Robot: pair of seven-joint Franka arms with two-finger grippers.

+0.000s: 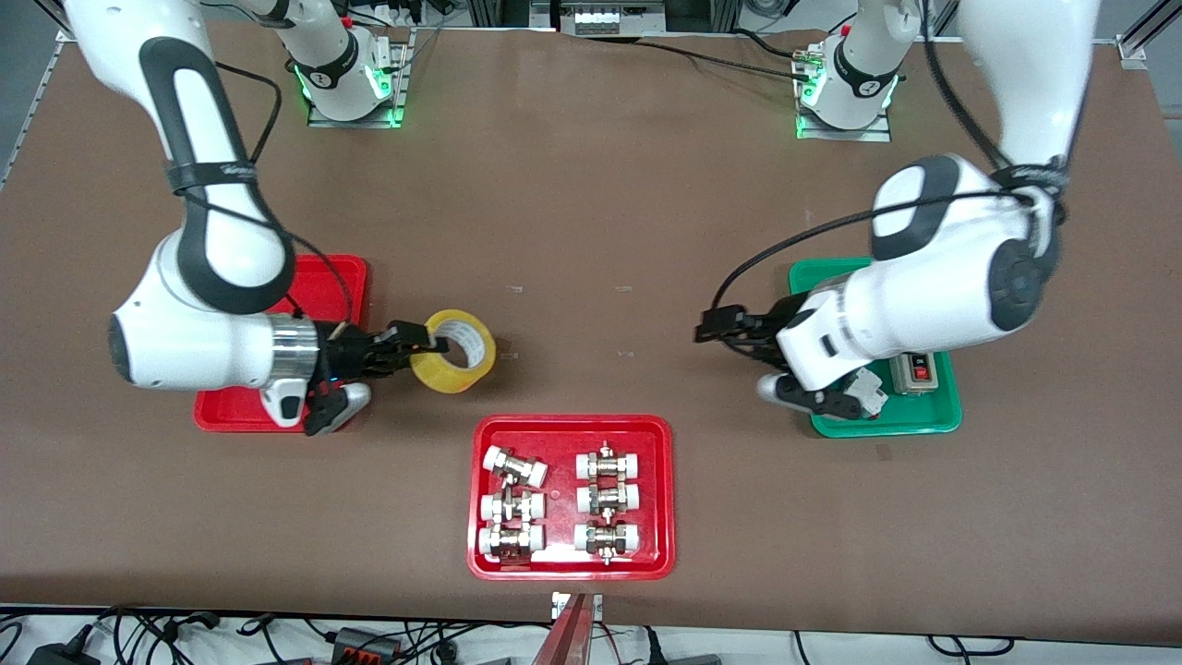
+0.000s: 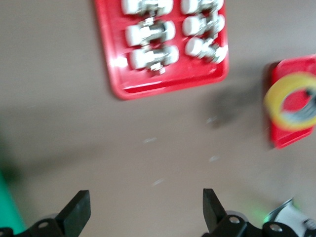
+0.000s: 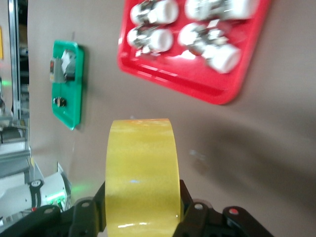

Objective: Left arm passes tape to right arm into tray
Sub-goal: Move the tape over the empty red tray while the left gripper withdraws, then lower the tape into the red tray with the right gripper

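Observation:
My right gripper (image 1: 420, 346) is shut on the yellow tape (image 1: 459, 351), with one finger through the ring. It holds the roll in the air over bare table, just beside the plain red tray (image 1: 332, 272), which lies mostly under the right arm. In the right wrist view the tape (image 3: 143, 173) fills the space between the fingers (image 3: 192, 210). My left gripper (image 1: 711, 328) is open and empty over the table beside the green tray. In the left wrist view its gripper (image 2: 145, 212) shows wide apart, with the tape (image 2: 272, 101) and the plain tray (image 2: 289, 136) farther off.
A red tray (image 1: 572, 563) with several white-capped metal fittings lies nearer the front camera at mid-table. A green tray (image 1: 923, 416) with a small switch box (image 1: 919, 369) lies under the left arm. Bare brown table lies between the two grippers.

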